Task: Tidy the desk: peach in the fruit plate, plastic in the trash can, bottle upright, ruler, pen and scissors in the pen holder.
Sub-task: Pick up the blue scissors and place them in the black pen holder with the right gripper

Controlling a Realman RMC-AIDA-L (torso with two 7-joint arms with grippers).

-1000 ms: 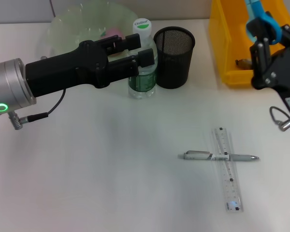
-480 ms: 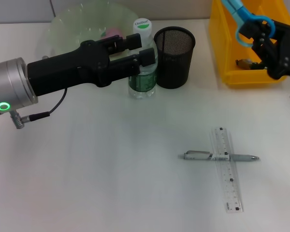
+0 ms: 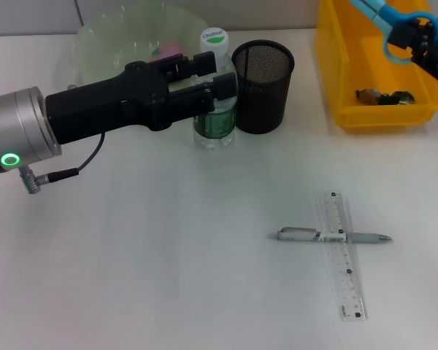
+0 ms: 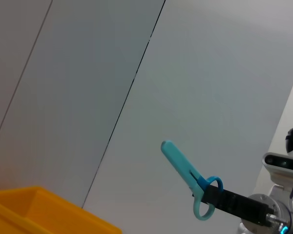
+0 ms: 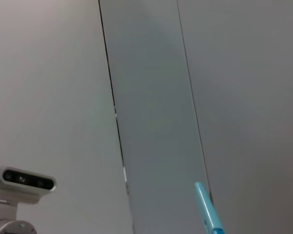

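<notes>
A clear bottle [image 3: 217, 117] with a white cap stands upright next to the black mesh pen holder [image 3: 263, 86]. My left gripper [image 3: 217, 76] reaches in from the left and is open near the bottle's upper body. At the top right, my right gripper [image 3: 422, 38] is shut on blue scissors [image 3: 396, 20], raised over the yellow trash can [image 3: 328, 65]. The scissors [image 4: 190, 178] also show in the left wrist view. Dark crumpled plastic [image 3: 379, 95] lies in the can. A pink peach [image 3: 169, 49] rests in the pale green fruit plate [image 3: 109, 40]. The pen [image 3: 306, 235] lies crossed under the clear ruler [image 3: 344, 271].
A cable [image 3: 66, 173] hangs below my left arm's wrist. The pen and ruler lie on the white desk, front right. The yellow can stands right of the pen holder with a gap between them.
My right gripper has carried the scissors toward the back right, mostly leaving the head view. The left arm has shifted slightly; the bottle stays put.
</notes>
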